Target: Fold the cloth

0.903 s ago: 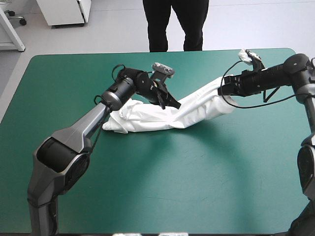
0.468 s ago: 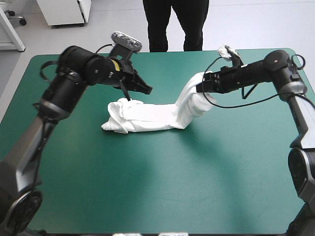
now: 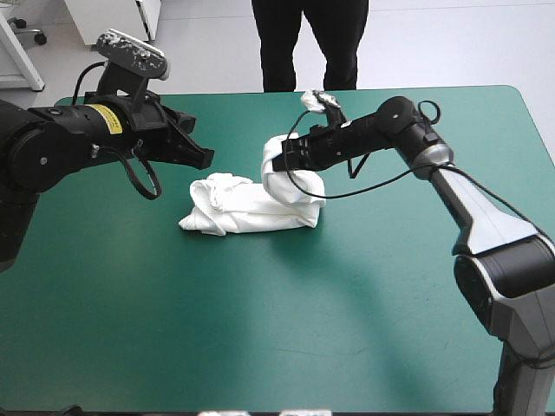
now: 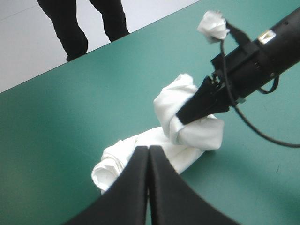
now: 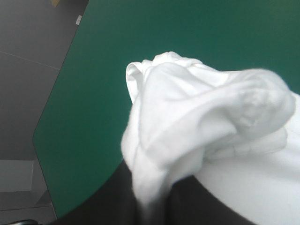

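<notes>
While right tool [image 3: 279, 164] pinches T-shirt [image 3: 245, 210], left tool [image 3: 205, 159] closed

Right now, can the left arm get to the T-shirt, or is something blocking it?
Probably yes. The left gripper, shut, hovers well above and to the left of the T-shirt with nothing between them. The right gripper holds only the heap's other end.

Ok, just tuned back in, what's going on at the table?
The right gripper is shut on one end of the T-shirt and holds that end raised above the heap's right side. The rest lies crumpled on the table, not yet a neat fold. The left gripper is shut and empty, in the air to the left of the T-shirt, touching nothing.
</notes>
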Tool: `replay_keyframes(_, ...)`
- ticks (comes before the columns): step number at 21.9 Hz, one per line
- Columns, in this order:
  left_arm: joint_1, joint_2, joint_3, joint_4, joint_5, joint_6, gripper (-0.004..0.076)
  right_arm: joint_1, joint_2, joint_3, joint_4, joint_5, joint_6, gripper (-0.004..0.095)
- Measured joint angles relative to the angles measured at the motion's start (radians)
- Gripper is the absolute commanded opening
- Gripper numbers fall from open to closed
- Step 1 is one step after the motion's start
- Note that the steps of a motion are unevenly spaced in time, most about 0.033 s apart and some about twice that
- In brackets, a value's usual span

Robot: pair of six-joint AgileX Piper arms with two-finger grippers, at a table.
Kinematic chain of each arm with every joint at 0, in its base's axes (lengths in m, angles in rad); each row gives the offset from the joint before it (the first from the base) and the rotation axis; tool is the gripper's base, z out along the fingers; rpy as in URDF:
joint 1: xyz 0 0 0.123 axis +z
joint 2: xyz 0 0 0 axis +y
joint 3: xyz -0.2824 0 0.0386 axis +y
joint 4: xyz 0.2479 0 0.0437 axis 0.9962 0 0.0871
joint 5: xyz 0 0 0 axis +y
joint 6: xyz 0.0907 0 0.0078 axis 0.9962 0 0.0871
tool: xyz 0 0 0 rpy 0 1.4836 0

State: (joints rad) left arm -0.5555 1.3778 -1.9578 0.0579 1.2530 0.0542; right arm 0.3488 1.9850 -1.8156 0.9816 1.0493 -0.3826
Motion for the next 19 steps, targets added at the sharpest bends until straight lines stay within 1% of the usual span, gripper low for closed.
replay_keyframes(1, 0.0, -0.002, 0.0, 0.008, 0.0, -0.005, -0.0009, 0.016, 0.025, -0.017, 0.01, -0.005, -0.001, 0.0004)
replay_keyframes(3, 0.0, -0.005, 0.0, 0.018, 0.0, -0.012, -0.0009, 0.04, 0.074, -0.05, 0.036, -0.008, -0.011, 0.0064)
replay_keyframes(5, 0.0, -0.006, 0.0, 0.03, 0.0, -0.015, -0.0009, 0.06, 0.118, -0.091, 0.068, -0.011, -0.035, 0.0165)
replay_keyframes(6, 0.0, -0.006, 0.0, 0.032, 0.0, -0.016, -0.0009, 0.068, 0.133, -0.114, 0.08, -0.012, -0.042, 0.0264)
replay_keyframes(7, 0.0, -0.007, 0.0, 0.035, 0.0, -0.018, -0.0009, 0.077, 0.168, -0.162, 0.108, -0.014, -0.05, 0.0299)
replay_keyframes(8, 0.0, -0.007, 0.0, 0.036, 0.0, -0.018, -0.0009, 0.078, 0.179, -0.18, 0.115, -0.012, -0.053, 0.0369)
replay_keyframes(9, 0.0, -0.007, 0.0, 0.039, 0.0, -0.019, -0.0009, 0.081, 0.198, -0.217, 0.123, -0.007, -0.055, 0.0394)
replay_keyframes(10, 0.0, -0.007, 0.0, 0.047, 0.0, -0.021, -0.0009, 0.081, 0.2, -0.228, 0.126, -0.002, -0.055, 0.0446)
replay_keyframes(13, 0.0, -0.007, 0.0, 0.065, 0.0, -0.023, -0.0009, 0.081, 0.203, -0.25, 0.156, 0.042, -0.06, 0.0469)
replay_keyframes(17, 0.0, -0.007, 0.0, 0.066, 0.0, -0.023, -0.0009, 0.075, 0.205, -0.25, 0.156, 0.097, -0.073, 0.0469)
replay_keyframes(19, 0.0, -0.01, 0.0, 0.066, 0.0, -0.023, -0.0009, 0.047, 0.204, -0.251, 0.13, 0.15, -0.037, 0.0469)
